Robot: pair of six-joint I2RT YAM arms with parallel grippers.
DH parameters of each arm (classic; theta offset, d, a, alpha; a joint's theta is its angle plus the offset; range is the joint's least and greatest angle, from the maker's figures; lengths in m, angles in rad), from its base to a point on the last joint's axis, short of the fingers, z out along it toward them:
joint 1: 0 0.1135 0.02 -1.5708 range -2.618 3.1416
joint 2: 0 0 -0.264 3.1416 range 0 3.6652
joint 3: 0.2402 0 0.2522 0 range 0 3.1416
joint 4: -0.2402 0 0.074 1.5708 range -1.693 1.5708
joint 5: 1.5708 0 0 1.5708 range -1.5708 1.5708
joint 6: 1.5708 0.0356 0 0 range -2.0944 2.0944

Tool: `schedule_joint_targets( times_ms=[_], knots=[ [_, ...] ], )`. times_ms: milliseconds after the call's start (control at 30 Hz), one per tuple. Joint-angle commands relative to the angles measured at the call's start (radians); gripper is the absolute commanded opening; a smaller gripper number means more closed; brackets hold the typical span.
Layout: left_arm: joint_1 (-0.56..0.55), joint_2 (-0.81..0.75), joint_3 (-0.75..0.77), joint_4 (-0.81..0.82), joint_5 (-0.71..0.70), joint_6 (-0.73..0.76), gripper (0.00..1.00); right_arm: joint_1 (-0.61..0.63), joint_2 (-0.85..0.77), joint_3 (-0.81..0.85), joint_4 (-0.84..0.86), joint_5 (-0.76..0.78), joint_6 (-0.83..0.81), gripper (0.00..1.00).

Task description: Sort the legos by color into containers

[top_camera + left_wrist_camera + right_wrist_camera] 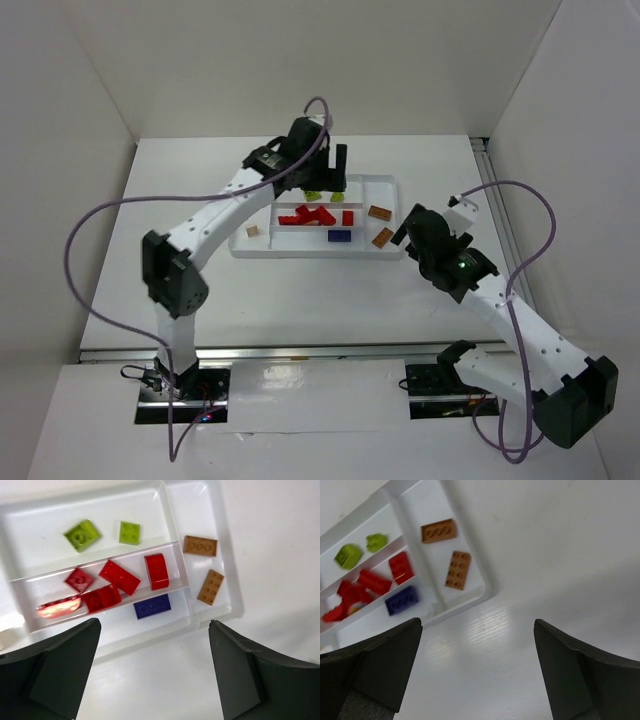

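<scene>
The white tray [235, 596] holds the legos by colour. Two lime green bricks [81, 535] lie in the far compartment and several red ones [119, 577] in the long middle one. A blue-purple brick [152, 606] sits in the near section, two orange-brown bricks [200, 546] in the right end section, and a tan brick [253, 231] at the left end. My left gripper [154, 626] hangs open and empty over the tray's far side. At the tray's right end, my right gripper [477, 624] is open and empty over bare table, near the orange-brown bricks [458, 569].
The tray [300, 255] lies at mid-table. White walls enclose the table on the left, back and right. The left arm [215, 215] reaches diagonally over the table's left half. The right arm [500, 300] comes in from the near right.
</scene>
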Motion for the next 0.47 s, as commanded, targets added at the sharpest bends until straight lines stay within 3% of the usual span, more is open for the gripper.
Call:
schedule_joint_targets(
  times_ms=[0,167,300,433],
  knots=[
    [0.005,-0.257,-0.125,0.044,-0.114,0.074,1.00,-0.007,0.083,0.147,-0.206,0.276,0.206,1.00],
    [0.091,-0.513,-0.369,0.076,-0.156,0.075,1.00,-0.028,0.212,0.277,-0.407,0.422,0.349,1.00],
    [0.145,-0.650,-0.536,0.100,-0.272,0.107,1.00,-0.038,0.223,0.287,-0.349,0.415,0.282,1.00],
    [0.205,-0.696,-0.565,0.091,-0.253,0.107,1.00,-0.038,0.169,0.212,-0.270,0.379,0.260,0.99]
  ],
)
